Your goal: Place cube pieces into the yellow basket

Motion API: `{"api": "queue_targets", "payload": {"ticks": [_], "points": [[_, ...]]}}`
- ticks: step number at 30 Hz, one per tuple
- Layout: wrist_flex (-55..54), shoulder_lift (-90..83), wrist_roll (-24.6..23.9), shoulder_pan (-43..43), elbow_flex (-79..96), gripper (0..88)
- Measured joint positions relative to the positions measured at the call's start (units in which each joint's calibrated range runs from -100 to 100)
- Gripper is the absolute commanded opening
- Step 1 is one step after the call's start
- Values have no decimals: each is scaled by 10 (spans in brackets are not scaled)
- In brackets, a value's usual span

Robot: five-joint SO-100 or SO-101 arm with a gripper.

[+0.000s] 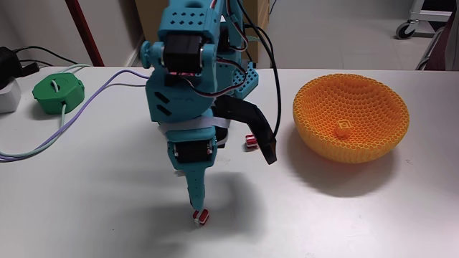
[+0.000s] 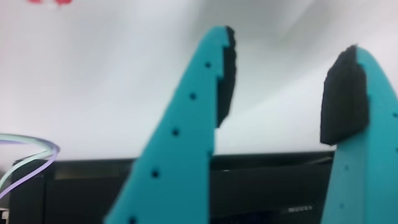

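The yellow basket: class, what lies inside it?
One orange-yellow cube piece rests on the floor of the yellow basket in the fixed view. The near wall hides part of the floor behind it.

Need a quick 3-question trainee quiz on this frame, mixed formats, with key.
1. True or false: the gripper is shut on a cube.
2. In the fixed view, how many red cubes lie on the table? A) one B) two C) four
3. Fill in: the small orange cube lies inside the ____.

Key
1. False: in the wrist view the jaws stand wide apart with nothing between them.
2. B: one by the teal fingertip, one behind the arm.
3. basket
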Motion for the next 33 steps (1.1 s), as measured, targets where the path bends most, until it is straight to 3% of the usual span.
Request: {"api": "queue_targets", "payload": {"ticks": [25, 31, 33], "points": [[-114, 141, 5, -5, -33, 196], [-130, 153, 21, 8, -33, 102], [-135, 153, 27, 9, -31, 35]]}}
